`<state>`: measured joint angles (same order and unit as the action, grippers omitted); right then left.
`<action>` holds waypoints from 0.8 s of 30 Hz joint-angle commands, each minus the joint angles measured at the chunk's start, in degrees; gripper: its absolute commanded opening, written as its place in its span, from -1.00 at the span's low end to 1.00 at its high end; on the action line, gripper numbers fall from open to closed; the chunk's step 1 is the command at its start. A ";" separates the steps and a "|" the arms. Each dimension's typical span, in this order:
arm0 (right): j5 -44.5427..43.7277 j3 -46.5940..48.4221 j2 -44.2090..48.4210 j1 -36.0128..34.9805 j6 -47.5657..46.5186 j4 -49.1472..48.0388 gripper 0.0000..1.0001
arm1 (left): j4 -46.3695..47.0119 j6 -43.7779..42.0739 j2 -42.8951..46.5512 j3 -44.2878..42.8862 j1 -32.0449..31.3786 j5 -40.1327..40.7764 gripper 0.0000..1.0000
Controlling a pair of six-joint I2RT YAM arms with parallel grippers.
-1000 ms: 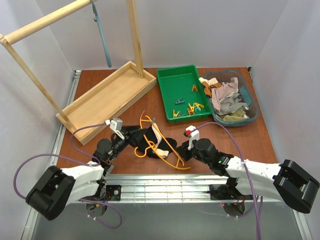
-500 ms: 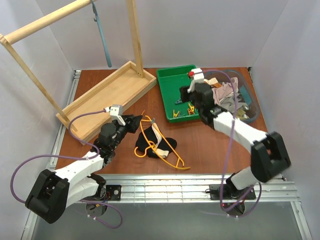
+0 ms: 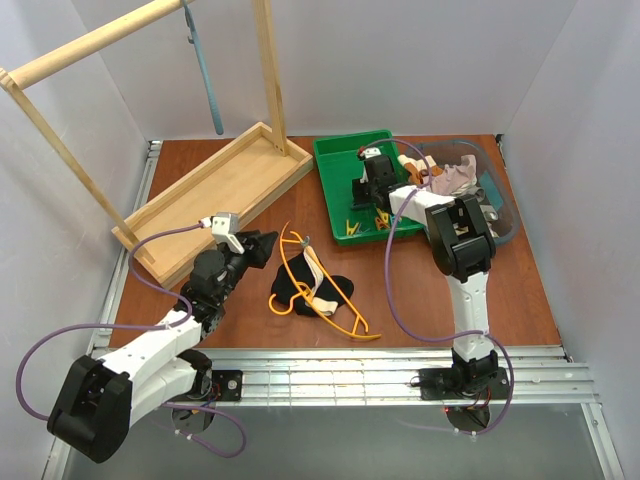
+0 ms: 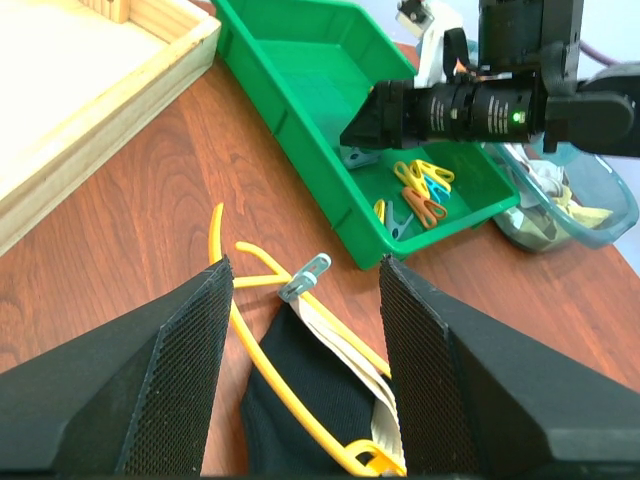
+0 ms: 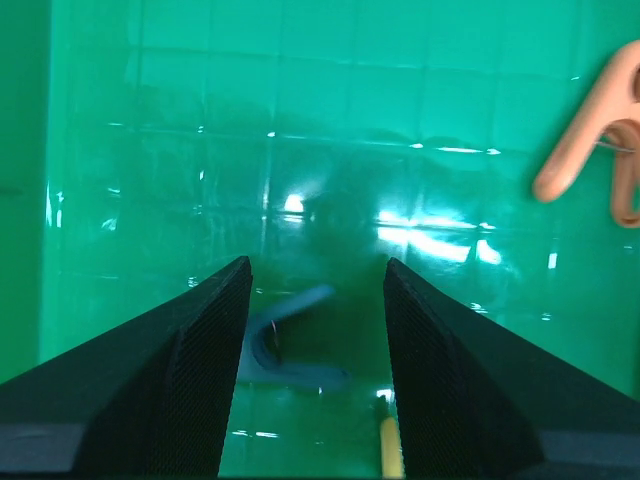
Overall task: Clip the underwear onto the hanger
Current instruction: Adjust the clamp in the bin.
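The black underwear (image 3: 300, 283) with its cream waistband lies on the table across the yellow-orange hanger (image 3: 335, 312). In the left wrist view a grey-blue clothespin (image 4: 305, 277) sits at the top of the waistband on the hanger (image 4: 262, 368), above the underwear (image 4: 310, 400). My left gripper (image 3: 265, 245) is open and empty, just left of the hanger; its fingers (image 4: 190, 370) frame the garment. My right gripper (image 3: 364, 198) is open, low inside the green tray (image 3: 335, 160), with a blue-grey clothespin (image 5: 285, 350) lying between its fingers (image 5: 205, 360).
More clothespins, yellow and orange (image 3: 388, 214), lie in the tray; an orange one (image 5: 595, 125) shows in the right wrist view. A clear bin of clothes (image 3: 470, 205) stands right of the tray. A wooden rack base (image 3: 215, 195) stands at left, with a grey-blue hanger (image 3: 205, 75) on its rail.
My right arm has swung from the table's front edge out to the green tray and lowered over the pins. My left gripper has drawn back left, off the underwear.
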<state>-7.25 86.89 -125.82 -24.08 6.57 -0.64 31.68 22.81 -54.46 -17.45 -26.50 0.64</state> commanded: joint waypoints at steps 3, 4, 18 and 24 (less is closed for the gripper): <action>0.74 5.83 -0.74 -0.27 1.78 2.13 -0.04 | -0.30 -0.48 1.46 1.63 0.49 -0.56 0.06; 0.83 6.09 -1.09 -0.36 1.87 2.31 -0.04 | -0.22 -0.48 1.46 1.72 0.49 -2.21 0.06; -5.93 -3.13 5.05 -0.80 2.75 1.88 -0.08 | 0.05 -0.22 1.99 2.42 0.57 -3.98 0.06; -9.36 -0.41 4.88 -0.62 0.99 2.05 0.01 | -0.39 -0.04 2.34 2.42 0.66 -4.07 0.06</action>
<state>-13.47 84.33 -123.17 -24.73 8.47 1.98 31.70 22.98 -53.17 -15.42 -26.26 -2.85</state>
